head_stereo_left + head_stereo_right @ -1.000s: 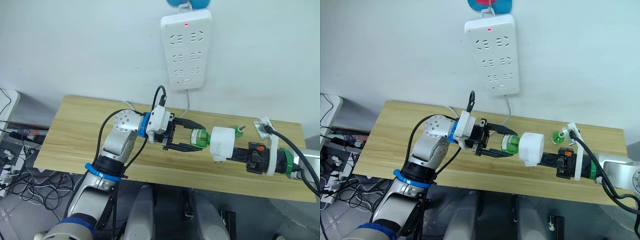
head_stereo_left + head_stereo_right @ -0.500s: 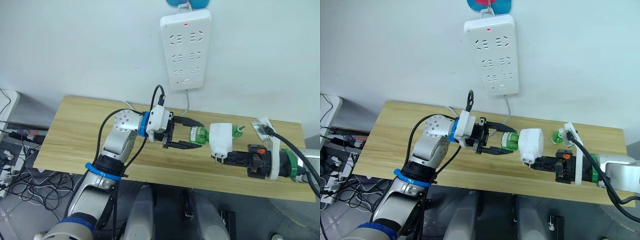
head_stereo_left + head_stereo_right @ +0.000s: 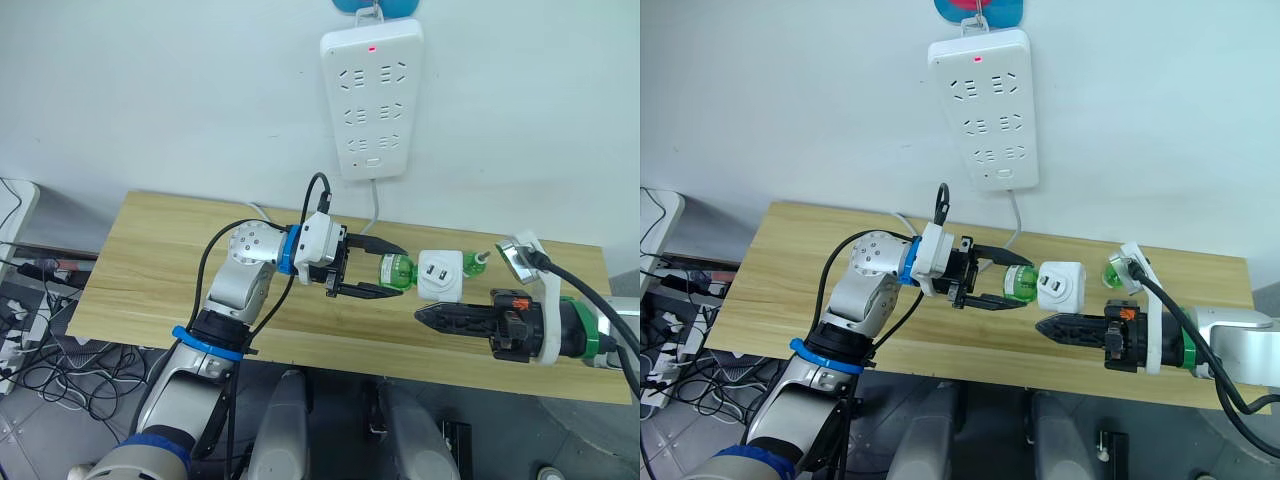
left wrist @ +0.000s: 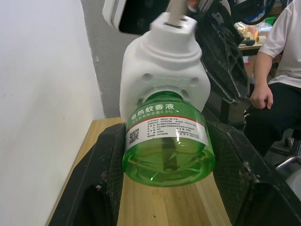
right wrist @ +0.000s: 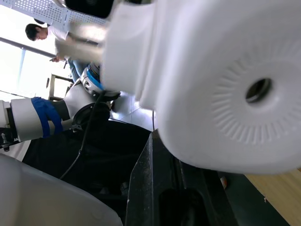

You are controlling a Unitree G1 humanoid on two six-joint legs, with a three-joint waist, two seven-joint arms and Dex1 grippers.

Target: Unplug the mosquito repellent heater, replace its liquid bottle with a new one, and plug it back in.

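Observation:
My left gripper (image 3: 385,270) is shut on a green liquid bottle (image 3: 398,270), held level above the table. In the left wrist view the bottle (image 4: 165,146) sits between both fingers. The white mosquito repellent heater (image 3: 440,277) is on the bottle's far end, its prongs (image 4: 178,14) pointing up. My right gripper (image 3: 420,314) lies just in front of the heater with its fingers together, and the heater is not between them. The heater's round top with the centre hole (image 5: 257,89) shows close in the right wrist view. A second small green bottle (image 3: 478,262) stands behind the heater.
A long white power strip (image 3: 372,100) with a red light hangs on the wall above the wooden table (image 3: 150,270). Its cord drops to the table behind my left arm. Cables lie on the floor at the left. A seated person (image 4: 277,56) shows beyond the table.
My right gripper has moved off the heater and slid left, just in front of it. The heater has turned on the bottle. The left gripper has stayed put.

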